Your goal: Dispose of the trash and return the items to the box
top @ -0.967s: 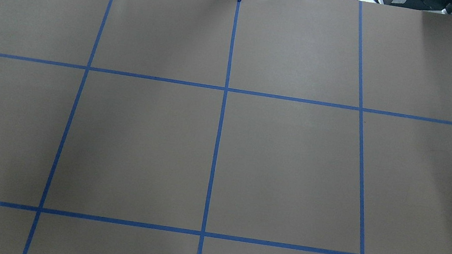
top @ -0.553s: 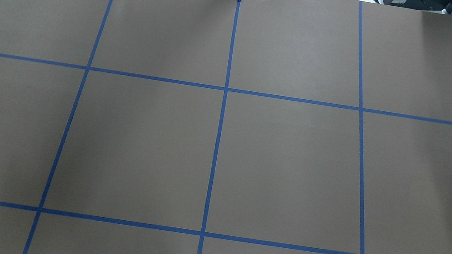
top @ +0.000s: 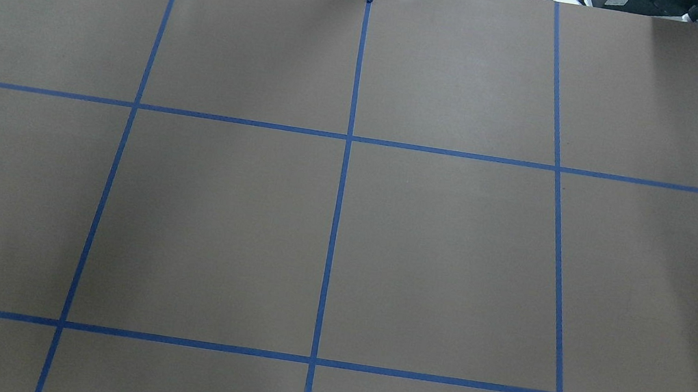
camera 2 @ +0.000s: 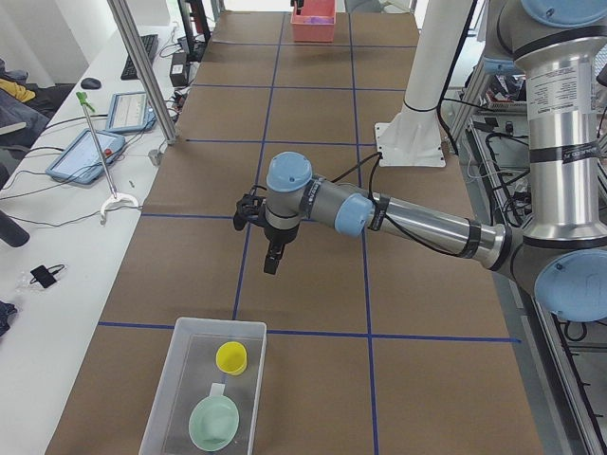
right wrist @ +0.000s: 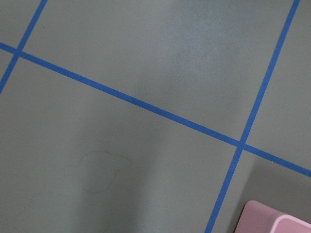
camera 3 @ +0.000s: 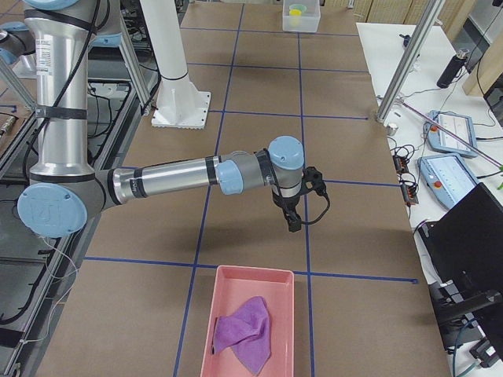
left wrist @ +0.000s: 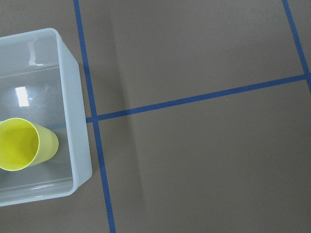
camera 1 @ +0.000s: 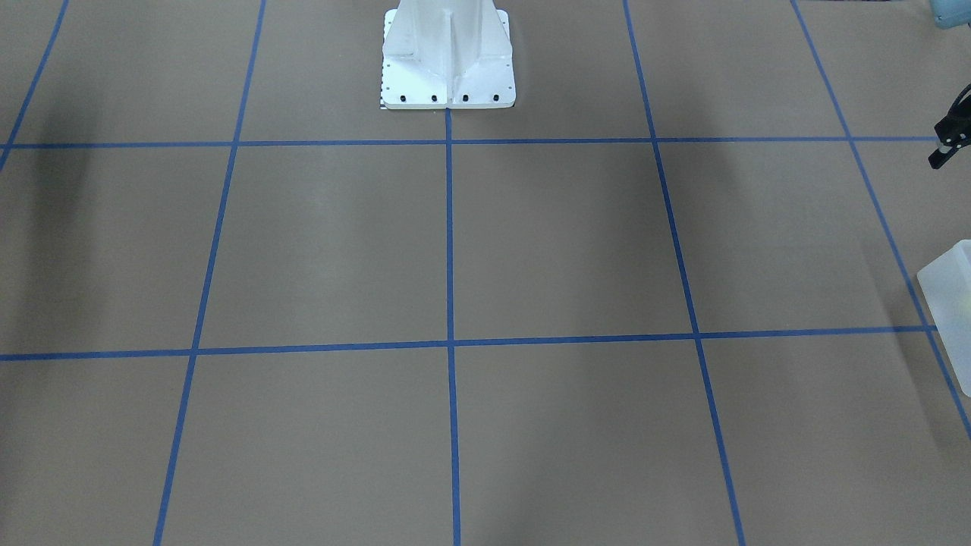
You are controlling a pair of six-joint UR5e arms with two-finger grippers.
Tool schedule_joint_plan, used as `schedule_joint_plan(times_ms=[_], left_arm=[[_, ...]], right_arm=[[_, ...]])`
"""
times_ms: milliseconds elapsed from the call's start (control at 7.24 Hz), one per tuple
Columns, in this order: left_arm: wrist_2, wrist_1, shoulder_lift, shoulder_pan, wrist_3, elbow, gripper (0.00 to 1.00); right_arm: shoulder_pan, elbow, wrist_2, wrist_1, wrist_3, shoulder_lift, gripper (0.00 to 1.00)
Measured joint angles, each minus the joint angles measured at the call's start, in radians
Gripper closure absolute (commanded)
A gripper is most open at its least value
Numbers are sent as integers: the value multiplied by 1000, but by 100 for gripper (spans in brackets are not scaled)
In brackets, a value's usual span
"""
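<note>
1. My left gripper [camera 2: 272, 258] hangs over the bare brown table [top: 451, 253] with its fingers pointing down; it shows plainly in the left view, but I cannot tell whether the fingers are spread or pressed together.
2. The box [camera 2: 218, 324] stands at the table's end on the robot's left, beyond the left gripper and clearly apart from it; its long axis runs along the table's length, toward that end; in the left wrist view its near wall and two rounded corners show at the left.
3. The cup [camera 2: 231, 357] sits inside the box, in the half nearer the gripper; the bowl [camera 2: 214, 423] sits in the farther half, near the cup.
4. My right gripper [camera 3: 292, 220] hangs over the table toward the opposite end, near a pink tray [camera 3: 211, 314] that holds a purple cloth [camera 3: 245, 330]; I cannot tell how its fingers stand.
5. Both items lie in the box, so I judge the task done or nearly so; any further work at the box falls to the left arm, which is far nearer; it would have to travel outward along the table's length to get above the open top.
</note>
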Motion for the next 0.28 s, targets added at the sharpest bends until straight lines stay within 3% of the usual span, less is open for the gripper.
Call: schedule_joint_plan(times_ms=[276], left_arm=[[-5, -1, -1, 1, -5, -1, 2]], right_arm=[[0, 1, -6, 0, 0, 1, 0]])
